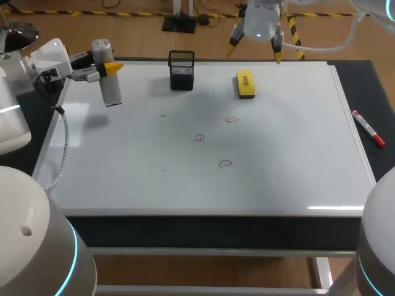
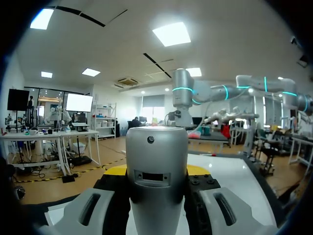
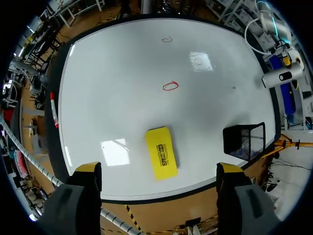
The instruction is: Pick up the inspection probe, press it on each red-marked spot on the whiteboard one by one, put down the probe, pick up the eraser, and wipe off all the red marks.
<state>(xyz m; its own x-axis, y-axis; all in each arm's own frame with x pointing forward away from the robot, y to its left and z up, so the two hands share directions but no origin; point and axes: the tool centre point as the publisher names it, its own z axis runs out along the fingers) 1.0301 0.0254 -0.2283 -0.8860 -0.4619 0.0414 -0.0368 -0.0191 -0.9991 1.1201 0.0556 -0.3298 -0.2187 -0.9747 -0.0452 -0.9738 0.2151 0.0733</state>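
The left pincer [image 1: 105,66] is clamped on the inspection probe [image 1: 111,89], a silvery cylinder held roughly upright over the far left corner of the whiteboard [image 1: 123,179]. From the wrist you see the probe's body [image 2: 156,181] filling the gap, with a finger [image 2: 88,210] pressed in on each side. Its shadow falls on the board a little apart from it, so it looks lifted clear of the surface. The right pincer [image 1: 255,49] hangs over the far edge of the table [image 1: 355,80], its yellow-tipped fingers [image 3: 88,170] spread wide with nothing between them. Just ahead of it, flat on the board near the far edge, lies the yellow eraser [image 3: 161,152]. Beside the eraser, towards the left arm, stands a black mesh holder [image 1: 181,69]. Out in the middle of the board are three small red marks: one [image 1: 231,120] nearest the eraser, one [image 1: 199,138] a bit nearer and to the left, and one [image 1: 225,163] closest to the near edge. A red marker pen [image 1: 368,128] lies on the dark table, just off the board's right edge.
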